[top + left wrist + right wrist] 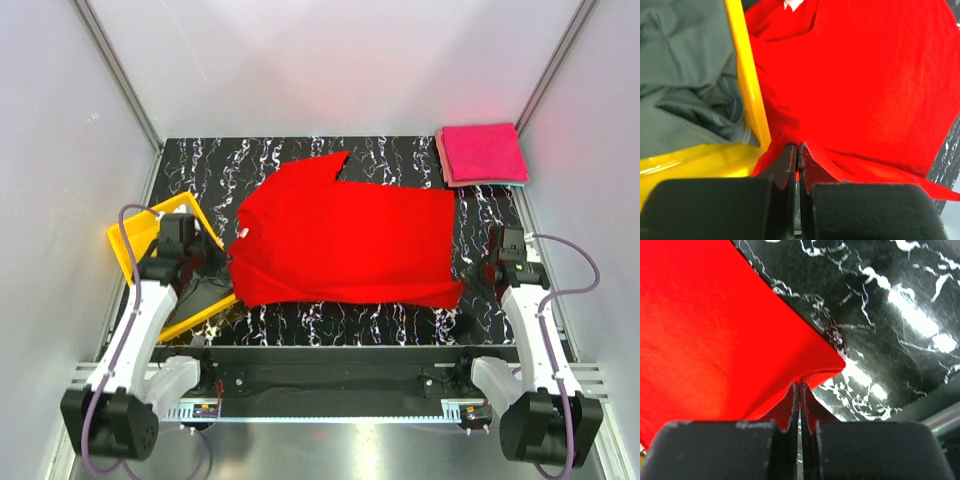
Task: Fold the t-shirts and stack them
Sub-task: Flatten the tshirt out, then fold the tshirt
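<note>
A bright red t-shirt [345, 240] lies spread on the black marbled table, its white neck label [243, 232] at the left. My left gripper [222, 272] is shut on the shirt's near-left edge [790, 140], beside the yellow tray. My right gripper [470, 283] is shut on the shirt's near-right corner [815, 371]. A folded magenta-pink t-shirt stack [483, 153] sits at the back right. A dark grey t-shirt [685, 75] lies crumpled in the tray.
The yellow plastic tray [135, 240] stands at the left edge of the table, its rim [747, 85] close to my left gripper. The black marbled tabletop [400, 155] shows behind and in front of the red shirt. White walls enclose the workspace.
</note>
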`<state>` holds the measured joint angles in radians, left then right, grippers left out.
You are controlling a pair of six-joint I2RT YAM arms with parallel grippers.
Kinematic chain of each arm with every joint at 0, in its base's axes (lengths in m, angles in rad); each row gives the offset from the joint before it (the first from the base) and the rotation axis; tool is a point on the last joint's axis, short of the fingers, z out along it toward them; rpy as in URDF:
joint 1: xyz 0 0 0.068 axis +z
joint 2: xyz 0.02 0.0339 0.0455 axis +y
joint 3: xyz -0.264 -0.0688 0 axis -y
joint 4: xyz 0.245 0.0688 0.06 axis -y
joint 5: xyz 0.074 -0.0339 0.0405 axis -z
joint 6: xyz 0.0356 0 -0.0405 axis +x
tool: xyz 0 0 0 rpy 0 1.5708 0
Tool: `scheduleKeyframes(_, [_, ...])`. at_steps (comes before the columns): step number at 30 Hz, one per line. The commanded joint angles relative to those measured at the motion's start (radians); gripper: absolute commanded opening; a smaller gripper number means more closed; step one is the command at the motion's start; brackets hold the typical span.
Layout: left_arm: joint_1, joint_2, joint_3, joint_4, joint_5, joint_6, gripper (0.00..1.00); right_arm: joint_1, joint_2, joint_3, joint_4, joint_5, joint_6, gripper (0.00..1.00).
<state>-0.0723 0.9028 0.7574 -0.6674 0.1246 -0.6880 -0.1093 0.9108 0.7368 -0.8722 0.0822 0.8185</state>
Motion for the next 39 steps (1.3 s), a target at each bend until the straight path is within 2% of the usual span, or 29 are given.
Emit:
scheduleKeyframes(1, [-0.011,0.111,0.152,0.08,-0.04,0.024,0.0,0.0,0.048,0.052,0.105,0.07,-0.005,0.0])
scheduleKeyframes(7, [-0.029,0.302,0.301,0.071,-0.089,0.056,0.0,0.0,0.147,0.055,0.18,0.062,-0.021,0.0])
scheduleKeyframes(16, [-0.032,0.519,0.408,0.045,-0.19,0.097,0.0,0.0,0.299,0.073,0.255,0.082,-0.03,0.0])
scheduleKeyframes(28, [-0.032,0.645,0.494,0.029,-0.261,0.123,0.0,0.0,0.457,0.122,0.329,-0.025,-0.062,0.0])
scheduleKeyframes(32, [-0.032,0.673,0.505,0.029,-0.263,0.12,0.0,0.0,0.491,0.128,0.38,-0.124,-0.101,0.0])
scheduleKeyframes(39, [-0.032,0.725,0.533,0.045,-0.266,0.12,0.0,0.0,0.543,0.154,0.357,-0.062,-0.094,0.0])
